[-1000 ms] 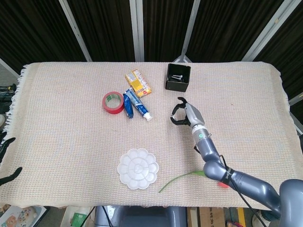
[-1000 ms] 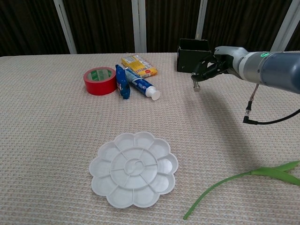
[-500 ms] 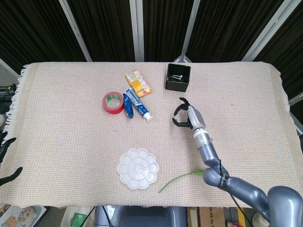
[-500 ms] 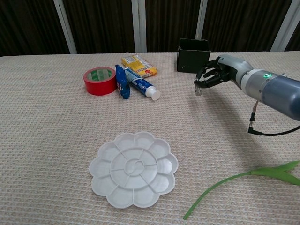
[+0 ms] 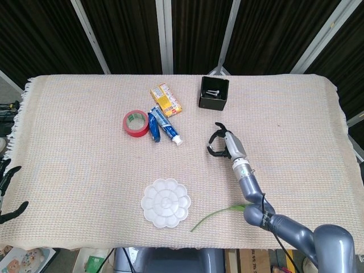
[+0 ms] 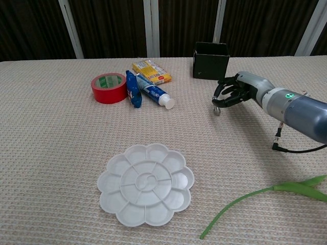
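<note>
At the far left edge of the head view, the left hand (image 5: 10,193) is seen only in part, beside the table's edge; its dark fingertips are spread apart and nothing is held in them. A woven beige tablecloth (image 5: 74,142) is spread over the whole table. Toward the back, a red roll of tape (image 6: 109,87) is laid flat, and just to its right a blue toothpaste tube (image 6: 152,94) is found with its white cap pointing toward the front right, a second blue packet (image 6: 133,90) lying against it. Behind these, a yellow packet (image 6: 151,71) is laid. Nearer the front, a white flower-shaped paint palette (image 6: 146,182) is set flat. At the back, right of centre, a black open box (image 5: 214,92) is seen with small metal screws inside it. In front of the box, the right hand (image 6: 231,95) is held low over the cloth with its fingers curled inward, and a small metal screw (image 6: 217,108) is pinched at its fingertips, close to the cloth. At the front right, a green plant stem (image 6: 265,192) is laid on the cloth.
</note>
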